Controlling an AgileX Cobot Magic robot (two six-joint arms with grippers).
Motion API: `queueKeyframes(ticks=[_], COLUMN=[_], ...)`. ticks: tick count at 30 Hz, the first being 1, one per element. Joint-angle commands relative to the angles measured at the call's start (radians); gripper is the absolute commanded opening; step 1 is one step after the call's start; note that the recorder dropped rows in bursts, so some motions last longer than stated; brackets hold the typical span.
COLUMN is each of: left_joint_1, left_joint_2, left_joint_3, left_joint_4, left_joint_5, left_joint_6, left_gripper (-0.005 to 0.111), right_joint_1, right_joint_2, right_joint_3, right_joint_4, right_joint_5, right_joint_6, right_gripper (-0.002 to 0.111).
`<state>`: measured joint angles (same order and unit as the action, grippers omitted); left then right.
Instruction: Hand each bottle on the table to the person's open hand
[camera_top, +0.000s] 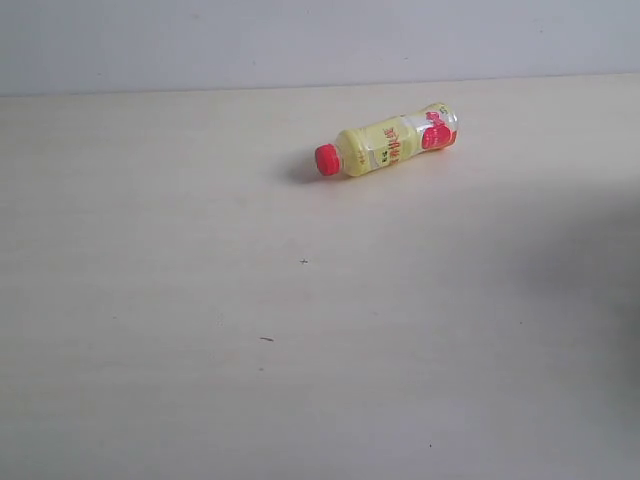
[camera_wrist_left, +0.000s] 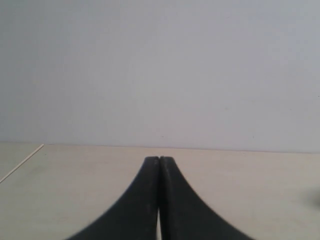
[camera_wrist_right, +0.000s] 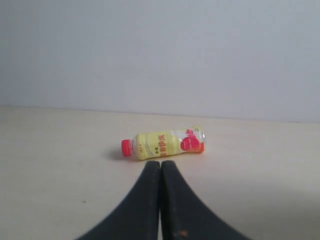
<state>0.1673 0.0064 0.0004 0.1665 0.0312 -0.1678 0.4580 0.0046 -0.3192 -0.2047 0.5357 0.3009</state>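
Yellow bottle (camera_top: 388, 141) lies on its side on table (camera_top: 200, 300), far part, right of centre. Red cap (camera_top: 327, 160) points left, base right. Label yellow with red patch near base.

Right gripper (camera_wrist_right: 160, 164): fingers pressed together, nothing between. Bottle lies beyond tips, apart, no contact.

Left gripper (camera_wrist_left: 159, 160): fingers together, empty, over bare tabletop.

Few tiny dark specks (camera_top: 303, 261) mid-table. Soft shadow over right side of table. Pale wall (camera_top: 300, 40) behind far edge.
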Motion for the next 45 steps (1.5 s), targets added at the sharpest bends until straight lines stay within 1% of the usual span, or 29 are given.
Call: queueKeyframes(ticks=[1, 2, 5, 42, 43, 45], left_joint_1=[0.002, 0.002, 0.002, 0.002, 0.002, 0.002], left_joint_2=[-0.006, -0.006, -0.006, -0.006, -0.006, -0.006], left_joint_3=[0.0, 0.0, 0.0, 0.0, 0.0, 0.0], left_joint_4=[0.006, 0.006, 0.006, 0.006, 0.001, -0.024], left_joint_5=[-0.006, -0.006, -0.006, -0.011, -0.031, -0.085], left_joint_6=[0.003, 0.003, 0.003, 0.003, -0.009, -0.229], left_gripper=[0.0, 0.0, 0.0, 0.0, 0.0, 0.0], right_joint_1=[-0.004, -0.004, -0.004, -0.004, -0.004, -0.004], right_joint_2=[-0.005, -0.005, -0.005, -0.005, -0.005, -0.005], right_joint_3=[-0.06, -0.096, -0.108, -0.108, -0.108, -0.108], right_joint_4=[0.002, 0.002, -0.005, -0.005, -0.005, -0.005], right_joint_5=[-0.064, -0.003, 0.062, 0.062, 0.062, 0.062], right_joint_6=[0.076, 0.077, 0.077, 0.077, 0.077, 0.077], right_gripper=[0.0, 0.0, 0.0, 0.0, 0.0, 0.0])
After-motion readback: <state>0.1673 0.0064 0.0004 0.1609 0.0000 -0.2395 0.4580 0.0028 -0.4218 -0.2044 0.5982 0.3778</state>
